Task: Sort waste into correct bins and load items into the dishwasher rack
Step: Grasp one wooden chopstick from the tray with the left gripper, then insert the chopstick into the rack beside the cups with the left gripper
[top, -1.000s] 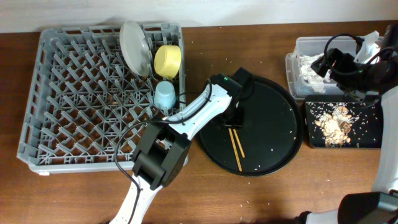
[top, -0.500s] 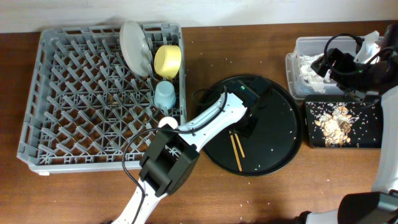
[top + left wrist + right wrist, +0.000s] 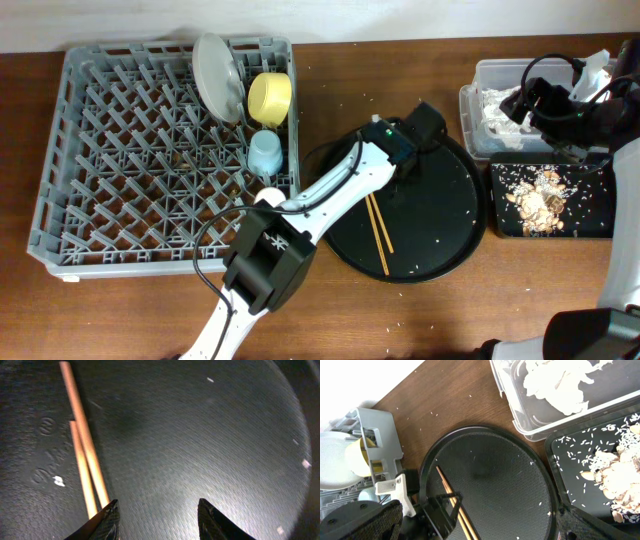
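Two wooden chopsticks (image 3: 378, 235) lie on the round black tray (image 3: 440, 215); they also show in the left wrist view (image 3: 85, 455) and right wrist view (image 3: 455, 505). My left gripper (image 3: 392, 178) is open and empty, low over the tray, just right of the chopsticks' far ends (image 3: 157, 510). My right gripper (image 3: 533, 100) hovers open and empty (image 3: 480, 530) over the clear tub (image 3: 478, 72), which holds white napkins (image 3: 555, 385). The shallow black tray (image 3: 596, 228) holds food scraps (image 3: 615, 467). The grey rack (image 3: 120, 170) holds the white plate (image 3: 218, 75), yellow bowl (image 3: 270, 97) and light blue cup (image 3: 265, 153). The pink cup shows partly in the rack, beside my left arm; the wrapper is out of view.
Small white crumbs are scattered on the round tray and on the wooden table (image 3: 330, 70). The left arm (image 3: 320, 195) stretches from the table's front over the rack's right corner. Cables hang by the right arm.
My left wrist has swung right over the round tray and then back toward its far side. The chopsticks have not moved. The right arm is still.
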Robot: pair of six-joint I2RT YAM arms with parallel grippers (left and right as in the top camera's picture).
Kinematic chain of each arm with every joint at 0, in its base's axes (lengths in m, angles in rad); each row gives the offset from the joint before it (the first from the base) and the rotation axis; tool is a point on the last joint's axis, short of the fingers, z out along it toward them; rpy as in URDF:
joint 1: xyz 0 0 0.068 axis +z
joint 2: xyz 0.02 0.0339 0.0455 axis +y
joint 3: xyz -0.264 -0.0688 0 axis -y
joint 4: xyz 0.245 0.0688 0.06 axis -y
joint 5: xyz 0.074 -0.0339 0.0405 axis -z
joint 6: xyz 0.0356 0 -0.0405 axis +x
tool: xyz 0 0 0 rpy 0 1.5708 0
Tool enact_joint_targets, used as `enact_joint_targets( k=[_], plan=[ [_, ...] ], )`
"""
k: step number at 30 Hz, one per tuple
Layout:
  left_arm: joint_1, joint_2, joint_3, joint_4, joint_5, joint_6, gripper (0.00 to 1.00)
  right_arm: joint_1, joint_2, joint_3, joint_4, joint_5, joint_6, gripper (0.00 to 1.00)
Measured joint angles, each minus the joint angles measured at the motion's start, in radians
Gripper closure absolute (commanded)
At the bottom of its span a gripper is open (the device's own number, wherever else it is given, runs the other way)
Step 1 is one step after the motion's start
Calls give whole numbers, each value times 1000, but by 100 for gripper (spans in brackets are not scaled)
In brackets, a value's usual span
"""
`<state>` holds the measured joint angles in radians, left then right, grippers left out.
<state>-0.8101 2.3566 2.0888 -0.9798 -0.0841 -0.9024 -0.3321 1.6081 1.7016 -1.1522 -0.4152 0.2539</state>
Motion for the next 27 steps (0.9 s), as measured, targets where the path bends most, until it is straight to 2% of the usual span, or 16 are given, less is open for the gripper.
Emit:
enact_joint_targets(
  k=[4,9,10,11,12,13,20,21,24,27],
  plan=[
    [23,82,-10,0,-64,-98,51,0,0,0,1,0,0,2],
    [36,90,-13,-24,-66,-116,51,0,0,0,0,0,-1,2],
    [36,90,-13,-24,-64,-116,54,0,0,0,0,0,0,2],
    [36,90,-13,-24,-56,-116,63,0,0,0,0,0,-1,2],
    [38,90,-13,-26,-43,-115,90,0,0,0,0,0,-1,2],
    [39,90,-13,-27,-29,-109,100,0,0,0,0,0,0,2],
    [41,90,-9,-38,-1,-84,99,0,0,0,0,0,0,2],
    [43,90,-3,-49,0,-62,99,0,0,0,0,0,-1,2],
    [69,89,101,-107,6,187,99,0,0,0,0,0,-1,2],
    [108,43,245,-263,6,447,99,0,0,0,1,0,0,2]
  ],
)
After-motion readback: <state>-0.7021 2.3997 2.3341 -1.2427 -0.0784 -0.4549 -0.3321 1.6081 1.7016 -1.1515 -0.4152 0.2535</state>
